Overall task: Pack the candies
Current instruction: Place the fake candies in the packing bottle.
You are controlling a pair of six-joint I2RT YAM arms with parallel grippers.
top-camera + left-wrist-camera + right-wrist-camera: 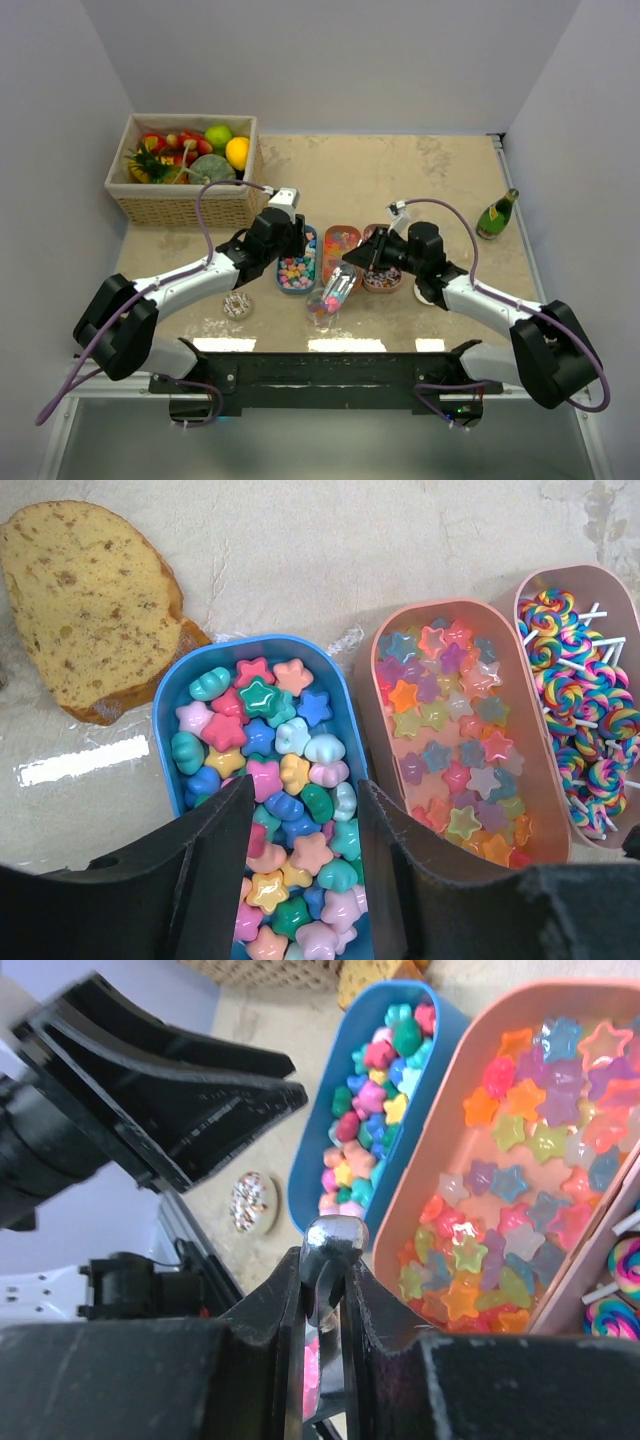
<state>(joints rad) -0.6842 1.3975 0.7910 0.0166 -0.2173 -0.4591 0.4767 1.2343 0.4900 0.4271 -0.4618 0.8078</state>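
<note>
Left jaws spread above glossy pastel star candies (262,695), blue tray (161,720)

Bare table (420,180) behind the trays (341,229) is free. The basket (180,205) walls the left, a bottle (496,214) the right. Left gripper (305,795) hangs over the blue tray (162,715) (jaws apart); the right gripper (325,1260) and its scoop (332,290) block the near side.

Bright, even overhead light. White glare streaks the surface (85,760) beside the blue tray (260,640); the right claw (328,1280) looks blurred.
</note>
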